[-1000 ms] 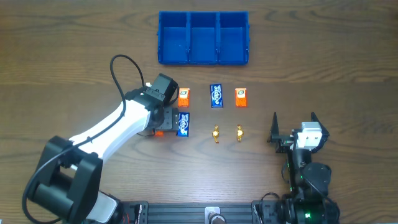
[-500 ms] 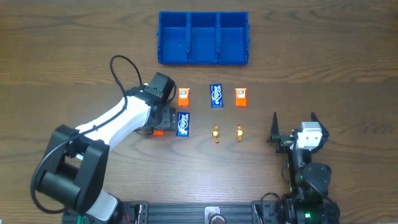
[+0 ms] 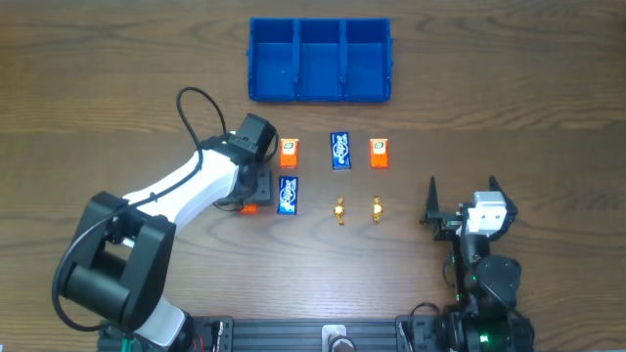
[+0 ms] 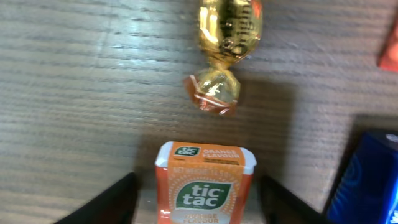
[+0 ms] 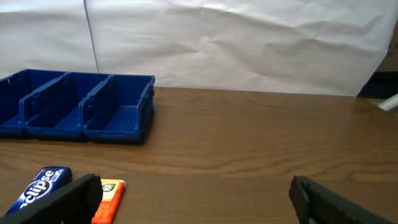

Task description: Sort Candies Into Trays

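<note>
My left gripper (image 3: 249, 194) is down at the table, open, with an orange mint box (image 4: 204, 185) between its fingers (image 4: 112, 202); a gap shows on each side of the box. In the top view a corner of that box (image 3: 247, 206) shows under the gripper. A gold-wrapped candy (image 4: 225, 43) lies just beyond it and a blue gum pack (image 4: 368, 180) beside it. More orange boxes (image 3: 289, 153) (image 3: 380, 152), blue packs (image 3: 339, 150) (image 3: 288, 195) and gold candies (image 3: 339, 209) (image 3: 377, 207) lie mid-table. My right gripper (image 3: 460, 200) stands open and empty.
A blue tray (image 3: 320, 90) with three compartments stands at the back of the table; in the right wrist view the tray (image 5: 118, 127) is far ahead, with a blue pack (image 5: 40, 186) and an orange box (image 5: 111, 190) nearer. Bare wood lies to the right.
The left arm's lower links have shifted slightly; its gripper has stayed over the orange box. The right arm has not moved.
</note>
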{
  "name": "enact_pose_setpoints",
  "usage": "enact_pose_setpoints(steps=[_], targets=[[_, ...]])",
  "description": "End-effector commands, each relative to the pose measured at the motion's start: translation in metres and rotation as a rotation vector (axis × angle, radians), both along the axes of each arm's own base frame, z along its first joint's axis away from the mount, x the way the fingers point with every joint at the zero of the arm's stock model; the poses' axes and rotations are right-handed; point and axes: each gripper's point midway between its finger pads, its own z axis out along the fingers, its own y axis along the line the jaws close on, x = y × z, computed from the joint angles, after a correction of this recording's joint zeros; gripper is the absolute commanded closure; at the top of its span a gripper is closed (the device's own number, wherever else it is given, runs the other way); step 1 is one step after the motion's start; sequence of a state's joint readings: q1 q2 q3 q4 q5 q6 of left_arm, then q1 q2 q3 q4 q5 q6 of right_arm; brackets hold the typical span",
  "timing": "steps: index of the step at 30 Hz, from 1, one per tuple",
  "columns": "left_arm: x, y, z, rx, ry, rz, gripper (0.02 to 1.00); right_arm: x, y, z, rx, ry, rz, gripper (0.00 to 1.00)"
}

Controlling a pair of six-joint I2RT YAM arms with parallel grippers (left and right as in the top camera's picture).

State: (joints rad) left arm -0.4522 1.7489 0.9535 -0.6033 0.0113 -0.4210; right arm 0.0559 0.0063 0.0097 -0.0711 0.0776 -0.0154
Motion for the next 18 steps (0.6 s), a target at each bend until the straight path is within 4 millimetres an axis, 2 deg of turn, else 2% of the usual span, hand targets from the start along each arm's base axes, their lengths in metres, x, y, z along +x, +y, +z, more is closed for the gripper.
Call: enact_pose_setpoints(steps=[1,8,12,16,18], targets=[[-0.003,0.003,-0.008,0.013,0.03,0.004,0.52,0.0,0.001,-0.002,-0.012,0.004,0.004,0.003],[-0.002,0.001,-0.008,0.001,0.025,0.02,0.706,0.0,0.001,-0.002,-0.012,0.004,0.004,0.003],[0.0,-0.001,-0.002,-0.015,0.01,0.033,0.72,0.0,0.001,-0.002,-0.012,0.004,0.004,0.003],[0.011,-0.006,0.022,-0.052,-0.063,0.049,0.722,0.0,0.001,-0.002,-0.012,0.004,0.004,0.003],[0.023,-0.008,0.045,-0.069,-0.128,0.066,0.733,0.0,0.001,-0.002,-0.012,0.004,0.004,0.003]])
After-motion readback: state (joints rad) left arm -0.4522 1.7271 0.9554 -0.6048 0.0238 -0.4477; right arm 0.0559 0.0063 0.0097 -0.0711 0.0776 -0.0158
